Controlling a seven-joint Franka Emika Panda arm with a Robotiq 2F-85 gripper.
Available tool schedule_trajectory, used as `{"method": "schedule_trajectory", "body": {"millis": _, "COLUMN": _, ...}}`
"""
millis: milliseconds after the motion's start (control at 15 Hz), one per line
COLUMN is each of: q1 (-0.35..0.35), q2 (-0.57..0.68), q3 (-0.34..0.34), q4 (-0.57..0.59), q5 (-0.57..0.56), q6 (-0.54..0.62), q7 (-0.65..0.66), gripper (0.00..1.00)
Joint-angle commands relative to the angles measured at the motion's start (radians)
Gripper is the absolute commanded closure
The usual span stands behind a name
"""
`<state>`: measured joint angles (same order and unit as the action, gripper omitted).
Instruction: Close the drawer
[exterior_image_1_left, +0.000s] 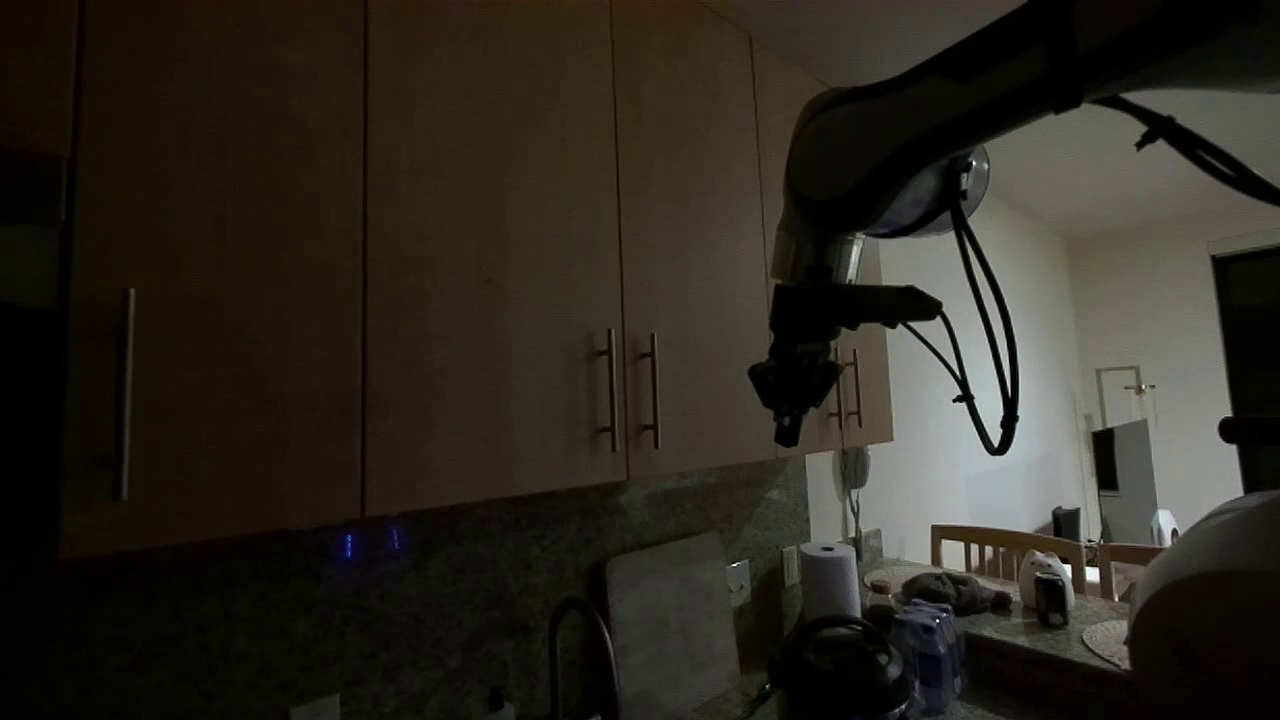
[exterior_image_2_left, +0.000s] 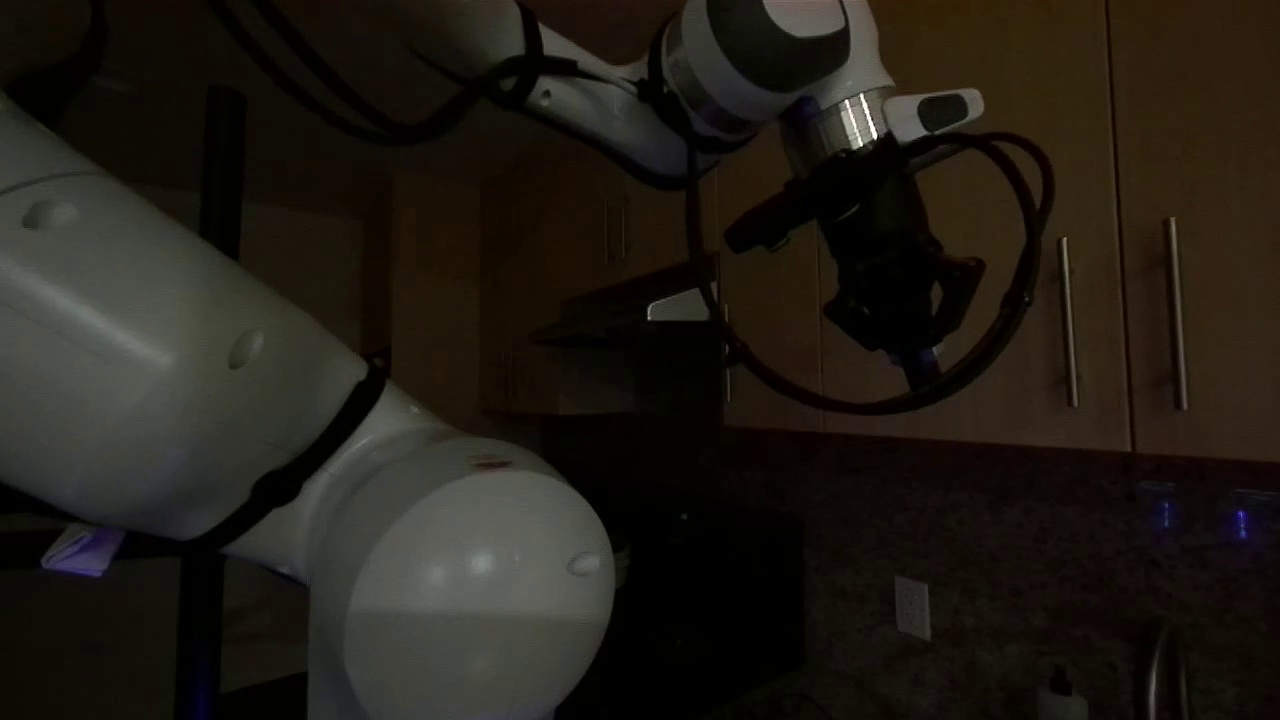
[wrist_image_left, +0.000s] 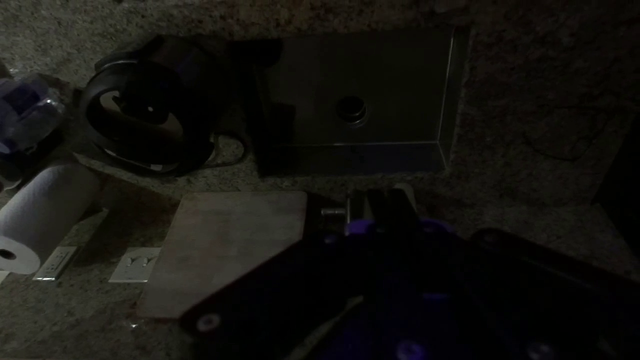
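Tall flat beige cabinet doors (exterior_image_1_left: 490, 250) with slim vertical bar handles (exterior_image_1_left: 613, 390) line the wall in both exterior views, a door (exterior_image_2_left: 1040, 80) and handle (exterior_image_2_left: 1070, 320) among them. The doors I see lie flush and shut, and I cannot tell which one is the drawer. No white shelves or dishes show. My gripper (exterior_image_1_left: 788, 432) points down in front of the doors, apart from the handles as far as I can tell. In an exterior view the gripper (exterior_image_2_left: 922, 368) is dark. In the wrist view the gripper's fingertips (wrist_image_left: 392, 200) are together with nothing between them.
Below the gripper are a metal sink (wrist_image_left: 390, 90), a leaning cutting board (wrist_image_left: 235, 230) and a black round appliance (wrist_image_left: 150, 110). A paper towel roll (exterior_image_1_left: 830, 580) and water bottles (exterior_image_1_left: 932, 655) stand on the counter. A faucet (exterior_image_1_left: 590, 620) rises by the board.
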<state>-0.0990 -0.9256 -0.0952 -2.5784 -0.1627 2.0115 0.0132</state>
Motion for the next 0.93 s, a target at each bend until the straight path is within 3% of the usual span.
{"method": "schedule_trajectory", "body": {"millis": 0, "q1": 0.008, "q2": -0.004, "q3": -0.018, "q4": 0.010, "q5": 0.013, "q6": -0.038, "q7": -0.059, "gripper": 0.93}}
{"method": "schedule_trajectory", "body": {"millis": 333, "q1": 0.011, "q2": -0.004, "q3": -0.022, "q4": 0.006, "q5": 0.011, "q6": -0.034, "q7": -0.078, "gripper": 0.93}}
{"method": "schedule_trajectory", "body": {"millis": 400, "q1": 0.007, "q2": -0.006, "q3": -0.019, "q4": 0.004, "q5": 0.007, "q6": -0.030, "q7": -0.075, "gripper": 0.75}}
{"method": "schedule_trajectory", "body": {"millis": 467, "q1": 0.008, "q2": -0.007, "q3": -0.019, "q4": 0.003, "q5": 0.009, "q6": -0.029, "q7": -0.074, "gripper": 0.66}}
{"method": "schedule_trajectory", "body": {"millis": 867, "q1": 0.015, "q2": -0.005, "q3": -0.017, "q4": 0.006, "q5": 0.014, "q6": -0.051, "q7": -0.079, "gripper": 0.30}}
